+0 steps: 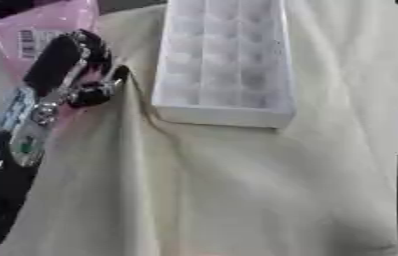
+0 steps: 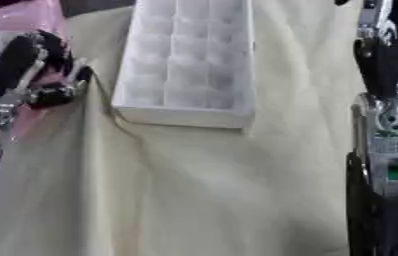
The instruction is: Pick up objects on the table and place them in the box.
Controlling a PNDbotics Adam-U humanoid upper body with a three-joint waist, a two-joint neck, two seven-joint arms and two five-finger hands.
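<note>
Cream cloth (image 1: 220,190) nearest; white gridded tray (image 1: 224,60); pink barcoded packet (image 1: 41,30).

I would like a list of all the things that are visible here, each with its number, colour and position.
Tray with compartments: one, white, top centre, lying on the cloth.
Package with a barcode label: one, pink, top left corner, partly under the left hand.
Cloth: one, cream, wrinkled, covering the table.
Left hand: one, black with silver joints, upper left, fingers curled over the pink package.
Right arm: one, black and silver, along the right edge; I cannot tell how its hand stands.
</note>
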